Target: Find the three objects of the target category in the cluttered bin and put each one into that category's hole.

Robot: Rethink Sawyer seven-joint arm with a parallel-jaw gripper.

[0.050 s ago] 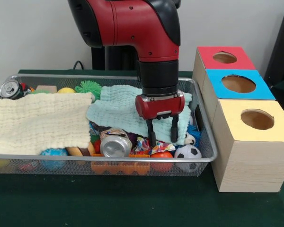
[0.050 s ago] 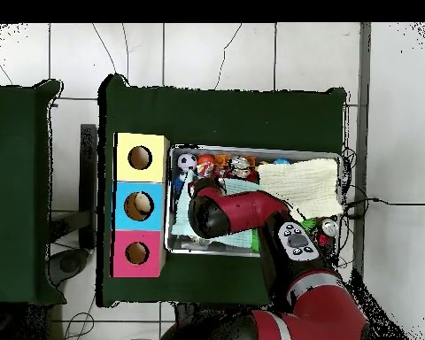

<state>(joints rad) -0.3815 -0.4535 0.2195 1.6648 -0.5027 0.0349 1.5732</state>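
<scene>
My gripper [image 1: 163, 133] hangs open inside the wire bin [image 1: 206, 137], its two black fingers [image 1: 151, 134] pointing down over the front right edge of a mint cloth [image 1: 116, 108]. Nothing is held between them. Just left of the fingers lies a silver can [image 1: 116, 144] on its side. Below the gripper sit a red ball [image 1: 162, 161] and a soccer ball [image 1: 188, 153]. A second can [image 1: 10, 89] lies in the bin's far left corner. In the overhead view the arm [image 2: 238, 212] hides the gripper; the soccer ball [image 2: 187, 162] shows there.
A pale yellow cloth [image 1: 35, 123] covers the bin's left half. Three boxes with round holes stand beside the bin: red [image 1: 225, 57], blue [image 1: 238, 83], yellow [image 1: 257, 119]. A green spiky ball [image 1: 87, 87] and an orange toy [image 1: 120, 168] also lie in the bin.
</scene>
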